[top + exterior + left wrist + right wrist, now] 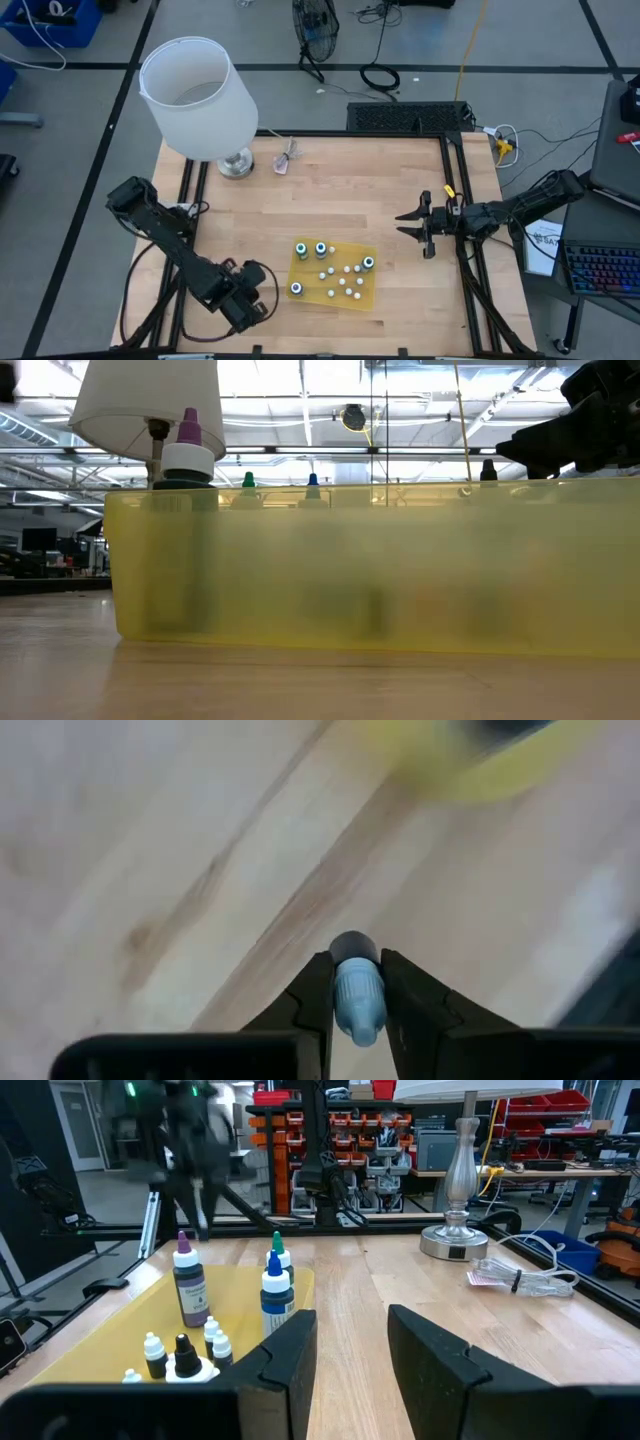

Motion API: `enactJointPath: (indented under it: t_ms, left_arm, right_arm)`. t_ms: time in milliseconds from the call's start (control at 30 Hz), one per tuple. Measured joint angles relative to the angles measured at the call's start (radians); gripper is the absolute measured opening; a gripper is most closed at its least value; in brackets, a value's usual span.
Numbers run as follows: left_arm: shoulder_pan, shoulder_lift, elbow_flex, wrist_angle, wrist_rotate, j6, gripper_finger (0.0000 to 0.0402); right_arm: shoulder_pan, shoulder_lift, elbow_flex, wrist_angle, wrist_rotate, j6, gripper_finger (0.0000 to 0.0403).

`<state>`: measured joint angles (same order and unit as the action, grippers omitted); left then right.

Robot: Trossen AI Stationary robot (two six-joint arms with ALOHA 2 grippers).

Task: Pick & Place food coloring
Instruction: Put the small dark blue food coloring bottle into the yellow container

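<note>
Left wrist view: 1 small food coloring bottle (357, 992) with a pale blue cap sits clamped between the 2 fingers of the left gripper (357, 1000), above bare wooden table (150, 870), with the blurred edge of the yellow tray (470, 765) just ahead. The grip lies across the narrow cap end, which probably keeps so small a body from slipping sideways.

The other food coloring bottles (335, 272) stand upright in the yellow tray, at the near middle of the table. In the right wrist view, 3 taller bottles (190, 1290) with purple, green and blue tips stand together, with smaller white-capped and dark-capped ones beside them. Standing upright leaves each cap open to a grasp from above.

In the high view the left gripper (262, 290) is just beside the tray's left edge. The right gripper (420, 226) waits to the tray's right, well apart, its fingers partly open and empty.

A white-shaded lamp (200, 100) stands at the far left corner.
</note>
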<state>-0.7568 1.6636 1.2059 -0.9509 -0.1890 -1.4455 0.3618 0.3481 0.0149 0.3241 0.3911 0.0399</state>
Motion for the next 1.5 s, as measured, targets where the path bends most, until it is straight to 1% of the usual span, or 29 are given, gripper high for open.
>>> enactJointPath:
  t_ms: [100,200,300,400,467,567,733,933,1200,1500]
  left_arm:
    - [0.021,-0.010,0.113,-0.061,-0.069,0.101,0.0063]
    - [0.066,-0.010,0.239,-0.120,-0.154,0.223,0.0063]
    - [0.139,-0.007,0.346,-0.109,-0.214,0.360,0.0063]
    - [0.229,0.013,0.410,-0.065,-0.202,0.504,0.0063]
    - [0.286,0.036,0.428,-0.034,-0.154,0.581,0.0063]
    - [0.347,0.088,0.440,-0.016,-0.077,0.650,0.0063]
    - [0.390,0.195,0.441,0.002,-0.011,0.695,0.0063]
    - [0.389,0.298,0.441,0.125,0.061,0.752,0.0063]
    - [0.385,0.388,0.441,0.107,0.102,0.732,0.0063]
    - [0.408,0.445,0.441,0.090,0.103,0.711,0.0063]
  right_arm:
    - [0.000,0.000,0.000,0.000,0.000,0.000,0.0114]
    - [0.000,0.000,0.000,0.000,0.000,0.000,0.0114]
    - [0.000,0.000,0.000,0.000,0.000,0.000,0.0114]
    - [0.000,0.000,0.000,0.000,0.000,0.000,0.0114]
    - [0.000,0.000,0.000,0.000,0.000,0.000,0.0114]
    - [0.000,0.000,0.000,0.000,0.000,0.000,0.0114]
    - [0.000,0.000,0.000,0.000,0.000,0.000,0.0114]
    - [0.000,0.000,0.000,0.000,0.000,0.000,0.0114]
    - [0.000,0.000,0.000,0.000,0.000,0.000,0.0114]
    - [0.000,0.000,0.000,0.001,0.000,0.000,0.0114]
